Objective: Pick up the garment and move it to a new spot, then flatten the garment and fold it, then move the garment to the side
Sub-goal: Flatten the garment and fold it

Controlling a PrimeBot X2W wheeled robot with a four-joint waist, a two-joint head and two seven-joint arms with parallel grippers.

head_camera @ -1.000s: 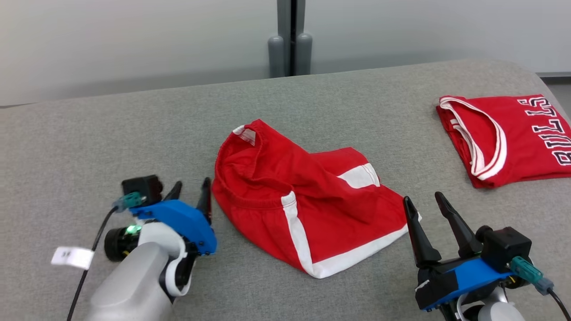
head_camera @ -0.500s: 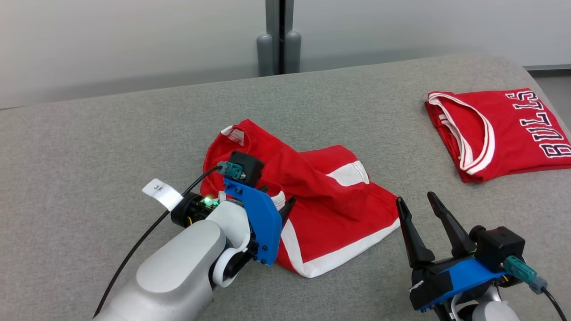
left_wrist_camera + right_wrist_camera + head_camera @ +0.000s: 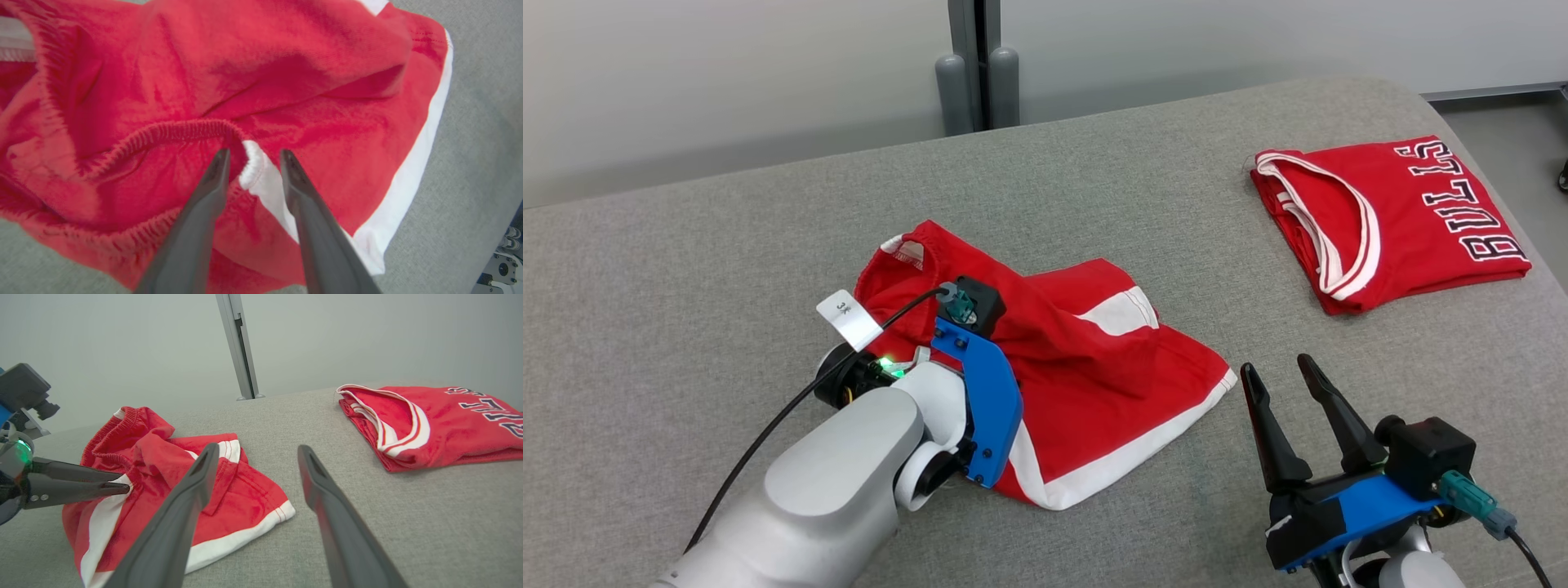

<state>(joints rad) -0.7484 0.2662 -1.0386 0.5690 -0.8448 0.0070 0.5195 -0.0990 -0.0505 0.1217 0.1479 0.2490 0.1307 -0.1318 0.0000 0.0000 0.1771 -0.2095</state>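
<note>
Lying crumpled on the grey padded surface (image 3: 711, 245), the red shorts (image 3: 1094, 359) sit well apart from the folded red jersey (image 3: 1388, 220), on the robot's left of it and a little nearer the robot. The elastic waistband (image 3: 163, 132) is bunched up at the end away from the jersey. A white side stripe (image 3: 1123, 310) and a white hem (image 3: 1111, 469) mark the edges, and a loose fold of red cloth lies across the middle. The left gripper (image 3: 253, 153) is down on the shorts at the waistband end, the part farthest from the jersey. Its fingers are spread, not pinching: in the left wrist view the gathered waistband end, where red meets white, stands in the gap between the two tips. In the head view the blue mount and pale forearm cover those tips. The right gripper (image 3: 1276, 365) is over bare surface, nearer the robot than the jersey and near the shorts' white hem corner without touching it. Its fingers are spread wide with nothing between them. The jersey is folded flat, with its white-trimmed neckline on the side toward the shorts and dark lettering on the far side. A white tag (image 3: 848, 318) hangs on the left arm's black cable. A grey post (image 3: 976, 65) stands against the pale wall beyond the surface, left of the jersey.
</note>
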